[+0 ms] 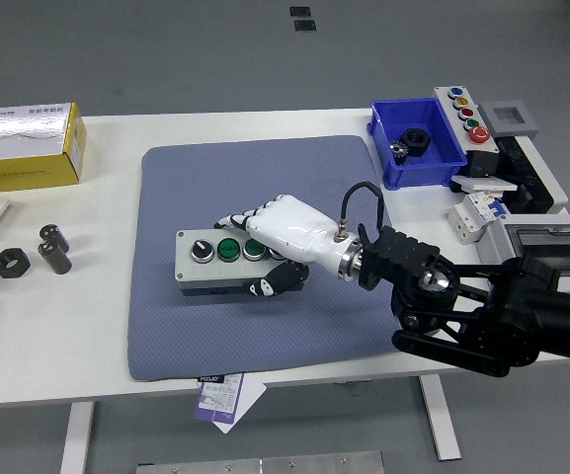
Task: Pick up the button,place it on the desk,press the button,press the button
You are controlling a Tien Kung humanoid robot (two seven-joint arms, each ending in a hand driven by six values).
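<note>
Table: the white table (107, 326) carries everything; my left arm is out of sight.
Mat: a blue-grey padded mat (186, 326) covers the middle of the table, and my work sits on it.
Right hand: my right hand (283, 237) reaches in from the right with its white fingers curled over the far top edge of the button box and the thumb hooked on its near side, so I am gripping the box at its right end.
Button box: the grey button box (220, 265) lies near the middle of the mat, long side running left to right, lid up; I cannot tell whether its base is fully down or a shade lifted at my end.
Buttons: a black selector knob (202, 251) sits at the left of the lid, a green push button (228, 248) beside it, and another green one partly under my fingers.
Step in hand: I judge this is the setting-down.
Doing it well: lower until the base lies flat, loosen thumb and fingers together so the box does not slide, then lift clear before pressing straight down on a button.
</note>
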